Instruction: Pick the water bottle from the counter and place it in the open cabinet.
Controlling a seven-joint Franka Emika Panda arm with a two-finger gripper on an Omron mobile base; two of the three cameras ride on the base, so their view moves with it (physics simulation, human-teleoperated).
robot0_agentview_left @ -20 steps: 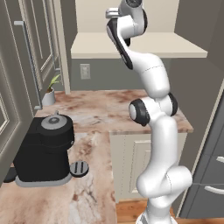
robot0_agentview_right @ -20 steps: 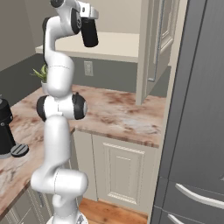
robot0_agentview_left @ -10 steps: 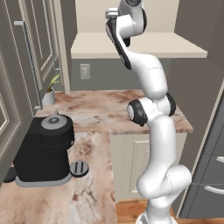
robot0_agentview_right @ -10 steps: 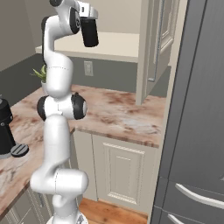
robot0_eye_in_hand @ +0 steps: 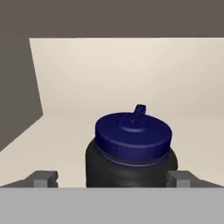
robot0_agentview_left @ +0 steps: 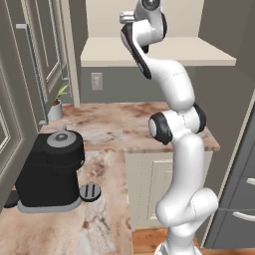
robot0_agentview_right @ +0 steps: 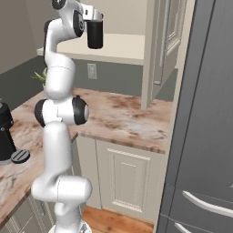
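Observation:
My gripper point(robot0_agentview_right: 94, 22) is raised to the level of the open cabinet point(robot0_agentview_right: 123, 48) and is open around the water bottle point(robot0_agentview_right: 95, 38), a black cylinder standing upright on the cream shelf. In the hand view the bottle point(robot0_eye_in_hand: 133, 144) shows its dark blue cap and little loop, with a fingertip point(robot0_eye_in_hand: 43, 178) on each side of the body; the cream shelf and back wall point(robot0_eye_in_hand: 57, 131) lie beyond. The marble counter point(robot0_agentview_left: 124, 124) is far below. In the left base view the arm's upper links hide the bottle.
A black coffee machine point(robot0_agentview_left: 52, 169) stands on the near left counter, and a small potted plant point(robot0_agentview_left: 57, 102) in the back corner. The cabinet's cream door point(robot0_agentview_right: 164, 41) hangs open at the right of the shelf. A tall grey fridge point(robot0_agentview_right: 205, 136) fills the right side.
The hand has moved slightly down, and the bottle now stands upright on the shelf. Nothing else has moved.

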